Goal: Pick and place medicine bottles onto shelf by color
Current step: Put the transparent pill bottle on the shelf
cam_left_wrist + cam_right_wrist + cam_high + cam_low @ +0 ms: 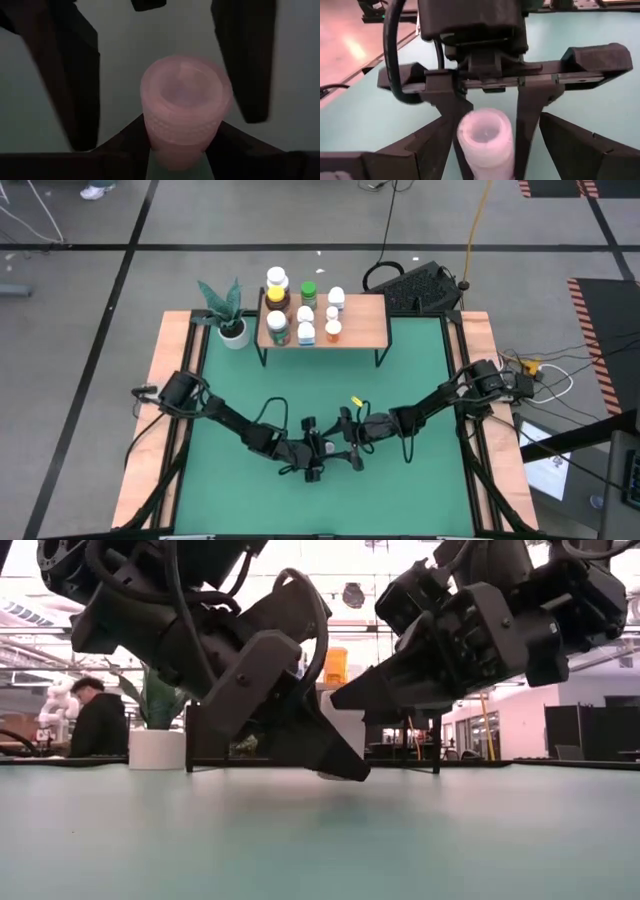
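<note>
Hands are meeting over the worktop (420,480), at its middle, and the pale pink bottle (185,107) is lying between them. The left hand (318,450) is pinching the bottle's body with partly closed fingers (445,107), probably so that the cap points to the other arm. The right hand (352,442) is standing wide open around the capped end and is gripping nothing; I judge it is waiting to receive the bottle. The shelf (365,328) is standing at the far edge, with the other bottles (303,310) already grouped on it.
</note>
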{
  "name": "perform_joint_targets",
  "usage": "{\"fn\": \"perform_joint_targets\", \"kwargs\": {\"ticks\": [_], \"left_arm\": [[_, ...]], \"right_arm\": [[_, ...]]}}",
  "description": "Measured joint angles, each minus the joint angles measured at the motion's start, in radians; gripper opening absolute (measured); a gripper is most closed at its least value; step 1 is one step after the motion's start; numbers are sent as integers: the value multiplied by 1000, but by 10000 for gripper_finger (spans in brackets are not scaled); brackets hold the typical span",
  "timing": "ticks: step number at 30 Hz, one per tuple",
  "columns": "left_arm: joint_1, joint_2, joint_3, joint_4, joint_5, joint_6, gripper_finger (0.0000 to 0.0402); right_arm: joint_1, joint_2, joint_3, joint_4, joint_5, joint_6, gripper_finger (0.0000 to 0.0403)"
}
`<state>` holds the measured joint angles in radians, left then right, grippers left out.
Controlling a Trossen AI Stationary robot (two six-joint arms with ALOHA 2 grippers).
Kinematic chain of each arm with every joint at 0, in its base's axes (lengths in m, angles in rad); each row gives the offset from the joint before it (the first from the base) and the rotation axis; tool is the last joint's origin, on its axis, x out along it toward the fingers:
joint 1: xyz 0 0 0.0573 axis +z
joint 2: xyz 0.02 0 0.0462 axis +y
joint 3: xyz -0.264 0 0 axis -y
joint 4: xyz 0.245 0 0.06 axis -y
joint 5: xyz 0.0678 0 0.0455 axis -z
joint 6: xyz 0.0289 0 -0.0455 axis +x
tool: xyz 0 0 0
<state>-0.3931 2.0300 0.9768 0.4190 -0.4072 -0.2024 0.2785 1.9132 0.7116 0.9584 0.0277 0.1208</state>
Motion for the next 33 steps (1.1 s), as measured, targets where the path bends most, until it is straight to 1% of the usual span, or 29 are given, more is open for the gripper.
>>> {"fn": "perform_joint_targets", "kwargs": {"ticks": [2, 5, 12, 16, 19, 21, 25, 28, 33], "left_arm": [[0, 0, 0, -3, 1, -6, 157], [-2, 0, -2, -9, -1, -15, 164], [-1, 0, -2, -6, -5, -52, 169], [2, 0, -2, -4, -5, -132, 169], [6, 0, -2, -6, -8, -196, 176], [12, 0, -2, -25, -10, -221, 188], [20, -43, -2, -176, 6, -290, 218], [18, -86, -1, -270, 13, -315, 239], [18, -115, -4, -285, 11, -322, 272]], "right_arm": [[4, -4, -1, -6, 6, 8, 281], [6, -10, 0, -6, 22, 16, 257], [7, -11, 0, -26, 22, 14, 169], [8, -11, 0, -28, 21, 0, 132], [8, -11, 0, -31, 23, -7, 128], [8, -11, 0, -39, 26, -9, 136], [7, -56, -1, -154, 35, -6, 154], [9, -129, -2, -266, 35, -6, 152], [10, -278, 0, -381, 19, -30, 142]]}}
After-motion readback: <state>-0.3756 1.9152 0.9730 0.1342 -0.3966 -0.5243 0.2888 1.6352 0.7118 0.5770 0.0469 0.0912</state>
